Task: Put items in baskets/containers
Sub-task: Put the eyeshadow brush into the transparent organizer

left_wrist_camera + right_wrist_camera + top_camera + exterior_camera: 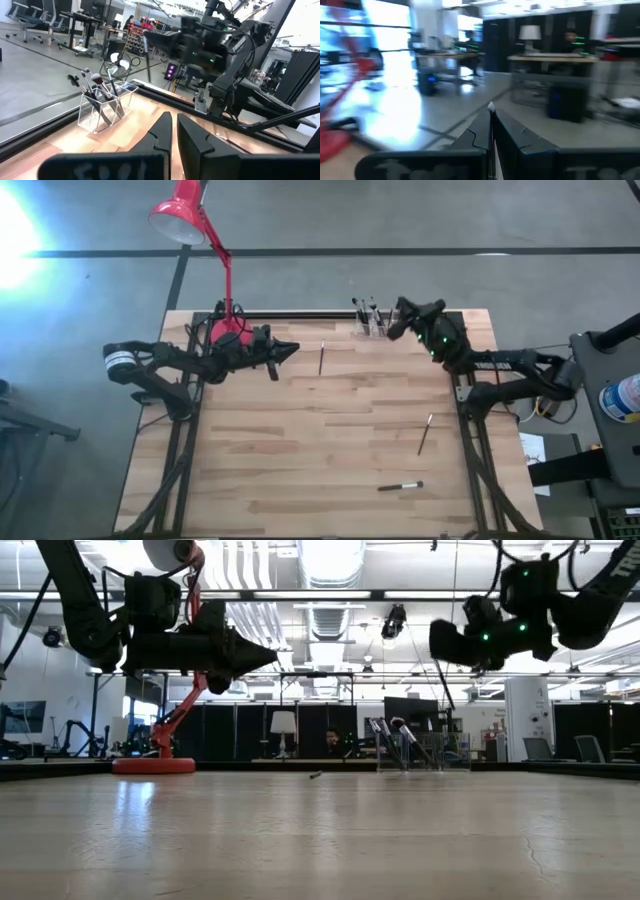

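Left gripper [285,350] hangs above the table just left of the clear organiser [371,326], beside the red lamp [225,320]. Its wrist view shows the jaws pressed nearly together, a thin slit between them, nothing held.

One brush [322,359] lies loose on the wood between the left gripper and the organiser, just in front of the organiser's left side.

The organiser stands at the table's [300,460] far edge. Several brushes are upright in its compartments, bristle ends up, leaning at angles (left wrist view [97,92]).

Right gripper [400,312] is raised immediately right of the organiser, almost over it. In its wrist view the jaws are closed on a thin pale stem, probably a brush [491,130], its tip poking past the fingertips.

Two more brushes lie well in front of the organiser, toward the near right: one [425,434] angled, one [400,486] closer to the near edge.

Handling judgement: brushes look light, stiff, slim and smooth, likely to roll or pivot in a pinch. Best taken mid-handle, across the shaft, clear of the soft bristles. The organiser looks light; a sideways nudge could tip it, so lower brushes in from above.
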